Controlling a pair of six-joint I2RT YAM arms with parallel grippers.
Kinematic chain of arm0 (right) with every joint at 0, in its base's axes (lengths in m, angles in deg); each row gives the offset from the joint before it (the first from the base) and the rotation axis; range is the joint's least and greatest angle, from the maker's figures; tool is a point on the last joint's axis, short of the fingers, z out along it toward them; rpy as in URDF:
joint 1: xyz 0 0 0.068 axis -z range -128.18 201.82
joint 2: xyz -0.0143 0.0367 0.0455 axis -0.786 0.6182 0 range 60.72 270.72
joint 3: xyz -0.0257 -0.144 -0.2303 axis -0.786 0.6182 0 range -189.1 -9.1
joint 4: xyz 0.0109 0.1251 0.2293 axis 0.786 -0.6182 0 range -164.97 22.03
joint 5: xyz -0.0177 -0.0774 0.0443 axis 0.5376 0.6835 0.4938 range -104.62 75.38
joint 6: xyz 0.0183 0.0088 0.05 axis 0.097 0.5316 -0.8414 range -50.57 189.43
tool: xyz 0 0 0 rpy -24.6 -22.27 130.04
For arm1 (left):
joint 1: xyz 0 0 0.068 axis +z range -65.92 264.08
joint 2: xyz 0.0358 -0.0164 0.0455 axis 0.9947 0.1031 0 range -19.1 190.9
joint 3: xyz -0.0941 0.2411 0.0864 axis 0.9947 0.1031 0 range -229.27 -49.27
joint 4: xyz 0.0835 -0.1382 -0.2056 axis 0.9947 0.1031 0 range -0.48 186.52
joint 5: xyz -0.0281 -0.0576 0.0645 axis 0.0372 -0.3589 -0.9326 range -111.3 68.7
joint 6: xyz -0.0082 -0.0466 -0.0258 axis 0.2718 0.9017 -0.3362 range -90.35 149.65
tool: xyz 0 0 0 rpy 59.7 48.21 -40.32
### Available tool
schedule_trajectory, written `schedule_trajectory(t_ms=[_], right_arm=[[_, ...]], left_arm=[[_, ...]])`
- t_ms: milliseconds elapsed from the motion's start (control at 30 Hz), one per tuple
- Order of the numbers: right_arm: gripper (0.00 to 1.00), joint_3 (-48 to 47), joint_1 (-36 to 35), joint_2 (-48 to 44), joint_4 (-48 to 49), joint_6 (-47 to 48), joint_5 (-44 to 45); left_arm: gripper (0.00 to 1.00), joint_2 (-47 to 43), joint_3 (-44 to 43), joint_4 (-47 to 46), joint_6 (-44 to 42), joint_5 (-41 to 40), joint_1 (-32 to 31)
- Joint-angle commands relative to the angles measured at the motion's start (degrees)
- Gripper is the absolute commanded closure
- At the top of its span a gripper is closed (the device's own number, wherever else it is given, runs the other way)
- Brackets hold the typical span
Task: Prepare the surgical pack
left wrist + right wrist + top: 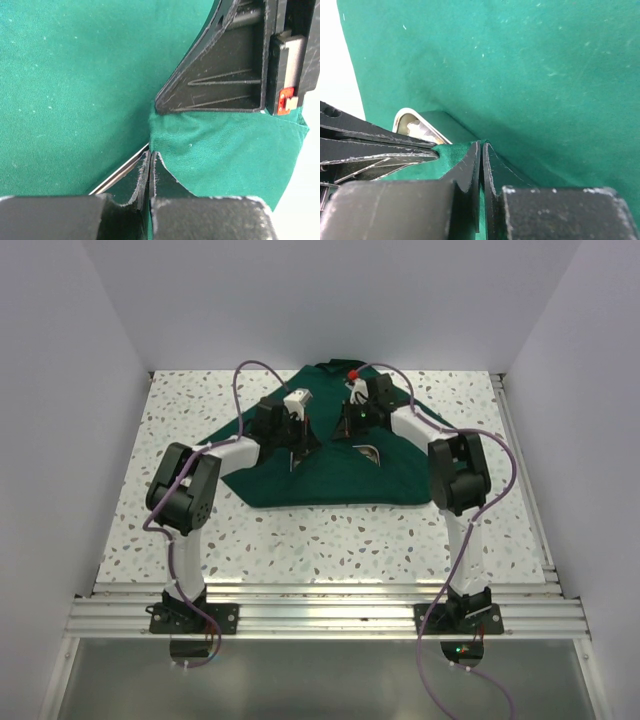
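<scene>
Steel tray (414,120) rim beneath green cloth (530,75) (both wrist views), left hand (150,172) and right hand (481,165) angled inward, each clamped on it

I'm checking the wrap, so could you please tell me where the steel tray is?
In the right wrist view, left side, a tray corner peeks from under the green cloth, beyond the right end effector.

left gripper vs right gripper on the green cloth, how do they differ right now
The left gripper has only a thin steel edge showing beside its jaws; the right gripper has the steel tray and its rounded corner uncovered beside it. In the top view, the left gripper sits lower and further left than the right gripper. Shared: both have jaws shut on a fold of the green cloth.
</scene>
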Motion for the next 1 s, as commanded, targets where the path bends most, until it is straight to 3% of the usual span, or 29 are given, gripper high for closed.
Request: schedule_trajectory(t_ms=[0, 233, 300, 367, 400, 767, 967], right_arm=[[1.0, -0.06, 0.65, -0.25, 2.36, -1.35, -2.03], [1.0, 3.01, 1.27, -4.29, 5.34, -1.88, 0.26], [0.68, 3.54, 1.27, -4.73, 5.34, -1.79, 0.7], [0.45, 3.98, 1.27, -5.0, 5.96, -1.71, 1.05], [0.41, 4.07, 1.44, -4.82, 6.04, -1.79, 0.79], [0.31, 1.0, 3.46, -0.52, 10.88, -7.59, -10.89], [0.28, -3.48, 4.61, 3.52, 4.99, -5.22, -14.49]], left_arm=[[1.0, 0.51, -2.64, -0.42, 0.22, -0.92, -0.04], [1.0, 0.51, -3.08, 0.2, -0.04, -1.1, -0.04], [1.0, 0.69, -3.25, 0.28, -0.13, -1.01, -0.04], [1.0, 0.95, -3.6, 0.54, -0.13, -0.93, -0.04], [1.0, 1.21, -3.78, 0.72, -0.13, -0.92, -0.04], [1.0, 1.83, -4.66, 2.92, -0.57, -2.15, 0.05], [1.0, -1.76, -1.25, -0.85, -0.57, -2.33, -0.04]])
